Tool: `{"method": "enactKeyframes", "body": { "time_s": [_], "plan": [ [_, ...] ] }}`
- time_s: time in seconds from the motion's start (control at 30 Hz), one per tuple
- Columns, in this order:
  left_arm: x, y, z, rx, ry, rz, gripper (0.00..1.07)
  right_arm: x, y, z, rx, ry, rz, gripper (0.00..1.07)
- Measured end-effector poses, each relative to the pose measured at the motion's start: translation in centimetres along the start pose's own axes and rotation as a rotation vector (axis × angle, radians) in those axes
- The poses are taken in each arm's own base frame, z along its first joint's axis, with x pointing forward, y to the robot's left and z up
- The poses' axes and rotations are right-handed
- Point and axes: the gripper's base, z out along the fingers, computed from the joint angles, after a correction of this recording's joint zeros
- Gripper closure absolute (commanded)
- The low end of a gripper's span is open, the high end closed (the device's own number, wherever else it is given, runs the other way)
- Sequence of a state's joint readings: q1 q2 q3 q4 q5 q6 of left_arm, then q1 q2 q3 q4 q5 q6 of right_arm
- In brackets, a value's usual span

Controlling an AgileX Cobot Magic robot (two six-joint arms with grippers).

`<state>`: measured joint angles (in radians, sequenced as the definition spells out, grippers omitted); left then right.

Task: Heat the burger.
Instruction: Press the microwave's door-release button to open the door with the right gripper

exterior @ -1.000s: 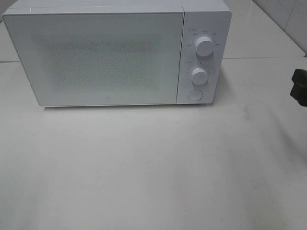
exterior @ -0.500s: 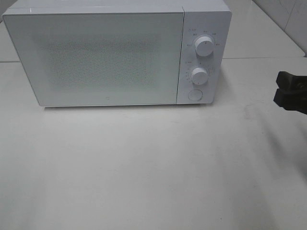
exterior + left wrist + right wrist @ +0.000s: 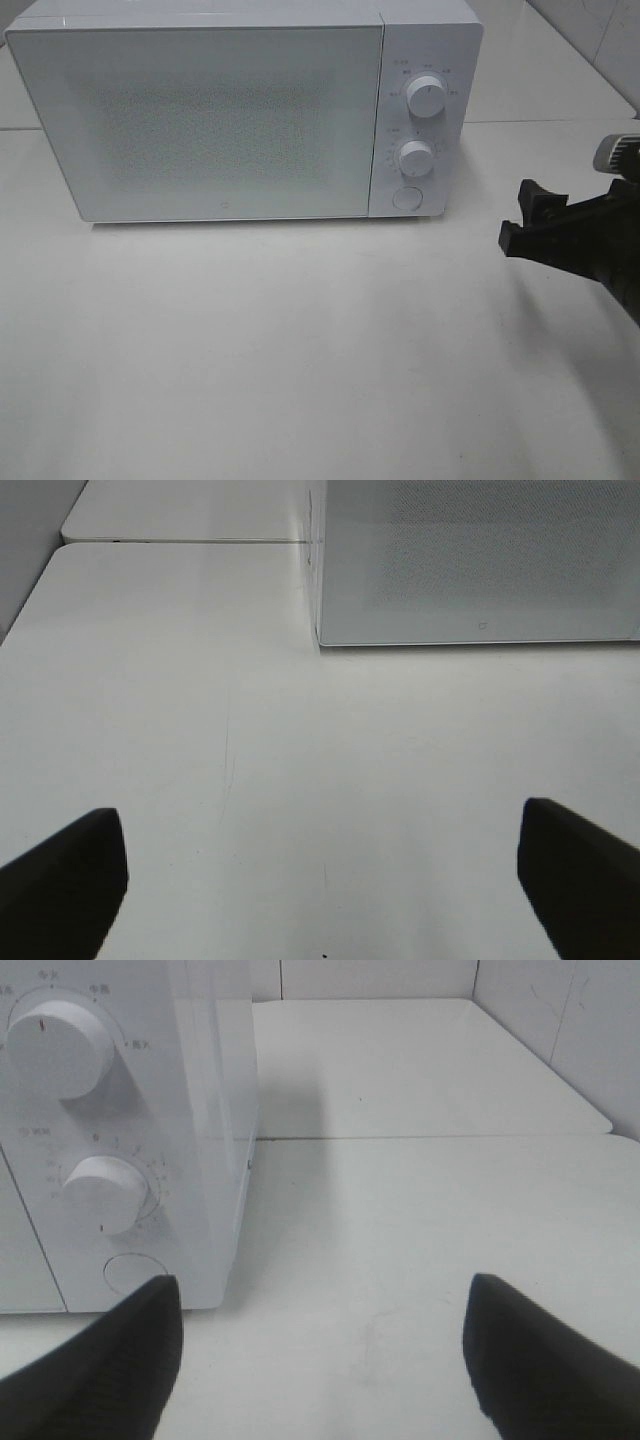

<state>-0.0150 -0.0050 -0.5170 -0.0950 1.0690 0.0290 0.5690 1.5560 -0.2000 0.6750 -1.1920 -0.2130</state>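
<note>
I cannot tell where the burger is: it shows in none of my three views, and the only place that could hide it is the white microwave (image 3: 230,110) at the back of the table (image 3: 300,350), whose door (image 3: 200,125) is shut and speckled so densely that I make out nothing behind it. To the right of the door I see the control panel with an upper knob (image 3: 427,98), a lower knob (image 3: 415,157) below it, and a round button (image 3: 406,197) at the bottom. The right gripper (image 3: 518,214) hangs over the table off the microwave's right front corner, near the panel but clear of it, tips pointing towards it. Its jaws stand apart with nothing between them, and in the right wrist view the two dark fingers (image 3: 110,1360) frame bare tabletop, with the lower knob and the button just beyond the one on the microwave's side. The left gripper (image 3: 318,820) is outside the high camera's frame. Its own wrist view shows its jaws spread wide and empty above the table, facing the microwave's front left corner from some way back. A tiled wall (image 3: 600,30) rises behind the table on the right.
</note>
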Motion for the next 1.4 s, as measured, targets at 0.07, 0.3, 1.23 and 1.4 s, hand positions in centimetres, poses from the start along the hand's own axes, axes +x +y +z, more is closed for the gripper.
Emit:
{"method": "enactKeyframes", "body": {
  "time_s": [0.07,0.3,1.23,1.4],
  "plan": [
    [0.0,0.0,0.0,0.000,0.000,0.000,0.09,0.1,0.4,0.1,0.000,0.007,0.001,0.31],
    [0.0,0.0,0.0,0.000,0.000,0.000,0.09,0.3,3.2,0.8,-0.034,0.008,0.009,0.31],
    [0.0,0.0,0.0,0.000,0.000,0.000,0.09,1.2,7.3,2.3,-0.076,0.154,0.853,0.59],
    [0.0,0.0,0.0,0.000,0.000,0.000,0.09,1.3,7.3,2.3,-0.048,0.179,1.181,0.83]
  ]
}}
